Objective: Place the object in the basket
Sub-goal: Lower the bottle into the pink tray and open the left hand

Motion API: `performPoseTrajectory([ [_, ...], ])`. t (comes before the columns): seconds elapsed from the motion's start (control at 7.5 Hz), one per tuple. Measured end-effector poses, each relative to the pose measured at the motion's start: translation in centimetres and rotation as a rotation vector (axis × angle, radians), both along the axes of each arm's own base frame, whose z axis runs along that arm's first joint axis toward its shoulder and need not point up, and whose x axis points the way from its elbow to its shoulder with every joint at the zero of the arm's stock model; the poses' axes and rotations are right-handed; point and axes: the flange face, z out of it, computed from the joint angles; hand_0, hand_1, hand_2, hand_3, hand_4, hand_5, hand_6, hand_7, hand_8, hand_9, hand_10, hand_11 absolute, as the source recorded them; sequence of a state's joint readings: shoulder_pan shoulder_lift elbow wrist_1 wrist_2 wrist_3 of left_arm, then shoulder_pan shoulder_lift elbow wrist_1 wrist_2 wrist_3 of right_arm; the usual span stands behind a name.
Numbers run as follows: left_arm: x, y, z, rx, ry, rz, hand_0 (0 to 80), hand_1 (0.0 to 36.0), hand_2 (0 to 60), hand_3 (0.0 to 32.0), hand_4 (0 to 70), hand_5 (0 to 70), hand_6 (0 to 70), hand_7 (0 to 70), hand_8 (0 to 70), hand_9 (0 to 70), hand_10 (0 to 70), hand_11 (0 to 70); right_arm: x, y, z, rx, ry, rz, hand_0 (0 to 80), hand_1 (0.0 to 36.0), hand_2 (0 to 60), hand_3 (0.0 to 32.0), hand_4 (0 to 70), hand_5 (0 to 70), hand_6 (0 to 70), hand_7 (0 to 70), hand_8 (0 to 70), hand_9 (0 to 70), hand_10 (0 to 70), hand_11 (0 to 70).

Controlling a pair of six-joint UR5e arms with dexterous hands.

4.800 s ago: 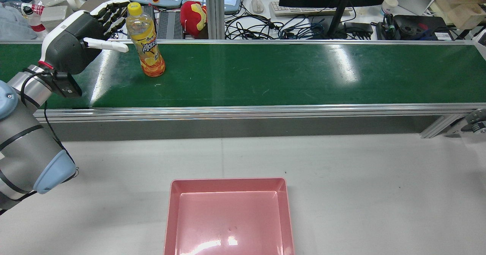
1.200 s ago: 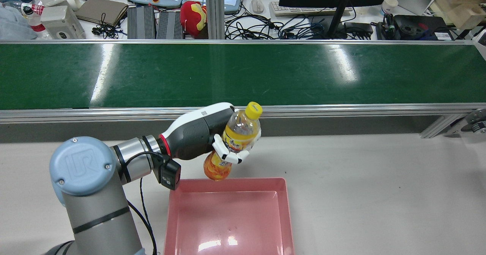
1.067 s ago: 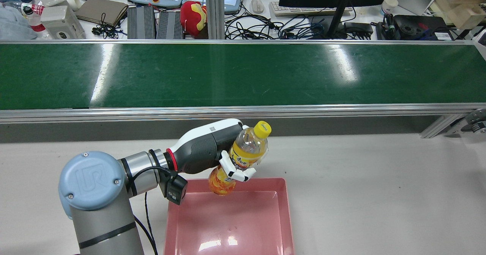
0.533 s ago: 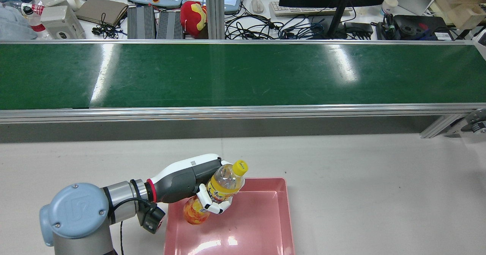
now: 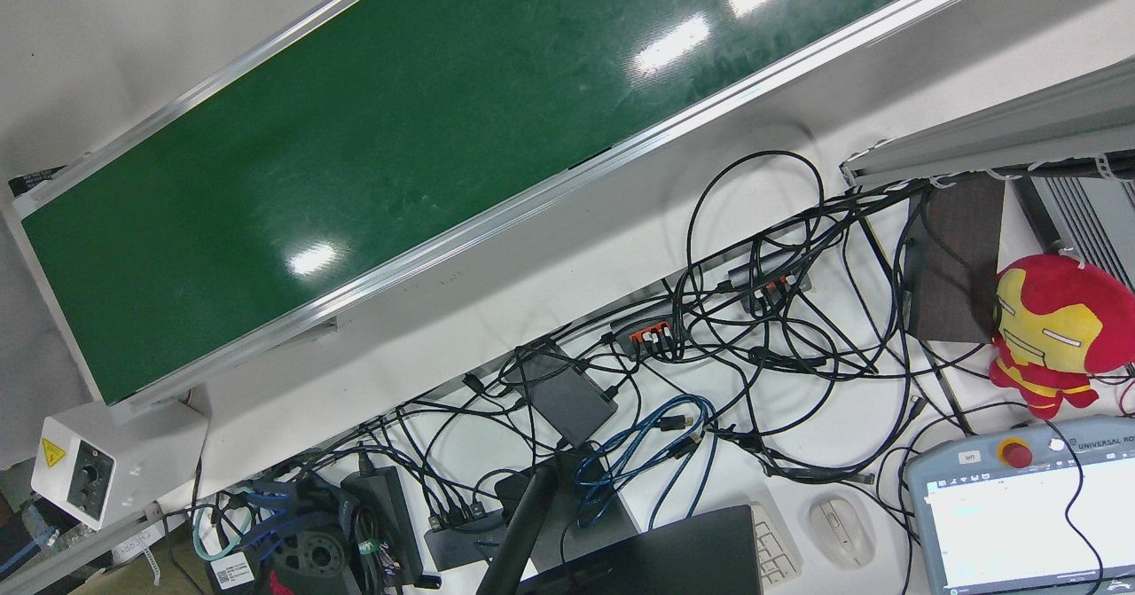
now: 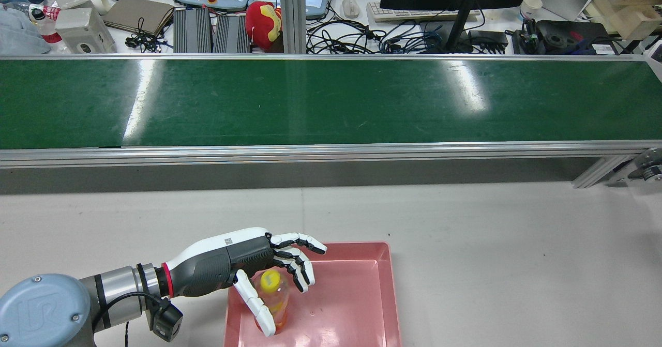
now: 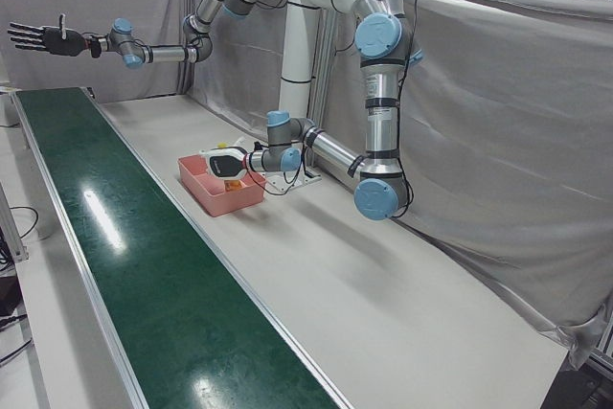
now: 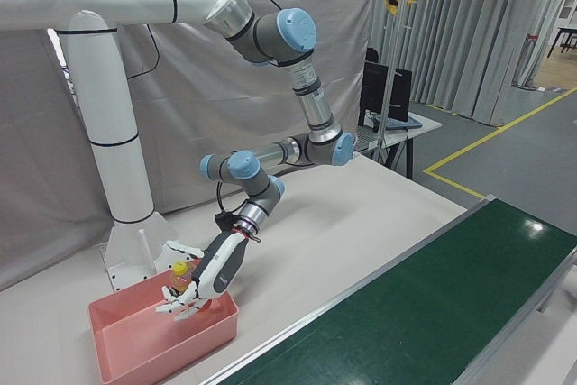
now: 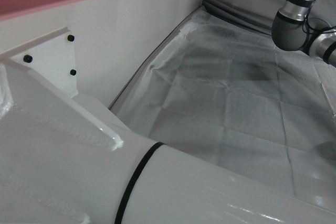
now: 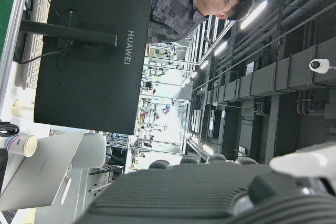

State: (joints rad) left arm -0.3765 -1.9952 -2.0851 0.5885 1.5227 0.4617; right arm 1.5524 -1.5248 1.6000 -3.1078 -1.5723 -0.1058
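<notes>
While the bottle stands in the pink basket | left hand fingers spread around it, not gripping

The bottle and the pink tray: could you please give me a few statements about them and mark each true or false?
1. The bottle stands inside the pink tray. True.
2. The left robot hand is closed tight around the bottle. False: its fingers are spread open around it.
3. The bottle's cap is yellow. True.
4. The bottle stands on the green belt. False: no bottle is on the belt.
5. The right robot hand reaches into the tray. False: it is raised, far from the tray, above the belt's end.
</notes>
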Motion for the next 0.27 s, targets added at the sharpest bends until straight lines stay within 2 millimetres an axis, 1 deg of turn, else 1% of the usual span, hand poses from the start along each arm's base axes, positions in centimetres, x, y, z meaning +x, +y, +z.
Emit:
performPoseTrajectory([
  [0.13,-0.8,0.4,-1.1,0.003,0.015,0.001,73.2,17.0,0.0,0.0,7.5,29.6,0.0,6.3,0.0,0.0,8.8,15.8,0.0,0.0,0.0,0.0,0.0,0.0,0.0,0.0,0.0,0.0,0.0,0.0,0.0,0.0,0.0,0.0,0.0,0.0],
  [0.27,-1.4,0.6,-2.4,0.006,0.029,0.0,72.2,16.9,0.0,0.0,6.4,29.8,0.0,6.2,0.0,0.0,8.0,14.5,0.0,0.0,0.0,0.0,0.0,0.0,0.0,0.0,0.0,0.0,0.0,0.0,0.0,0.0,0.0,0.0,0.0,0.0],
])
